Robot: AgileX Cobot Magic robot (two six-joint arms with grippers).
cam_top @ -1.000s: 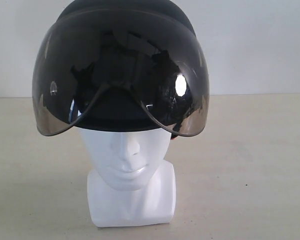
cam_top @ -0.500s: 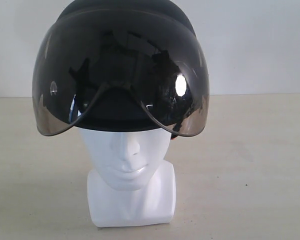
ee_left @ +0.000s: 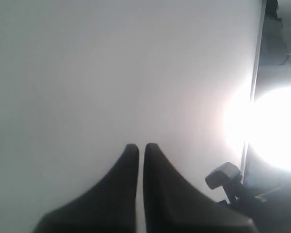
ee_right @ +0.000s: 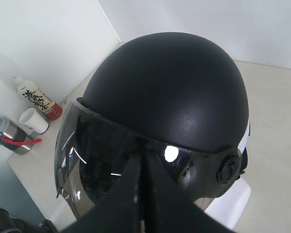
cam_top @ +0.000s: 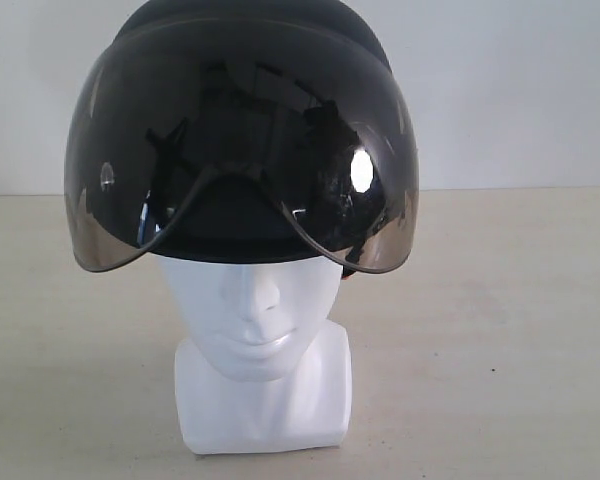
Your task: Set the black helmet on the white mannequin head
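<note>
Exterior view first, as I stand facing it: a matte black rounded helmet [cam_top: 250,20] sits on a glossy white plastic mannequin head [cam_top: 255,310], and the frame's upper edge cuts off its crown. Its curved smoky tinted visor [cam_top: 240,140] covers the forehead and eyes, so only the nose, mouth, chin and squarish base show. The dark reflections in the visor are too muddled to read. The head stands on a pale beige table [cam_top: 500,330].

From the left wrist view, the left pincer [ee_left: 141,146] has its two black fingers drawn almost together, with a thin slit between them and nothing held. It faces a plain white wall [ee_left: 87,73], and the helmet is out of its sight. Glare washes out one side, and beside it sits a dark blurred fitting [ee_left: 223,175] I cannot identify.

From the right wrist view, the right pincer [ee_right: 143,158] is clenched and empty. Its tips lie over the visor's lower middle, just in front of the helmet. I cannot tell whether they touch it. Off by the table's corner stand a white-labelled bottle [ee_right: 36,99], a small white cup [ee_right: 33,120] and a metal cup [ee_right: 9,136].
</note>
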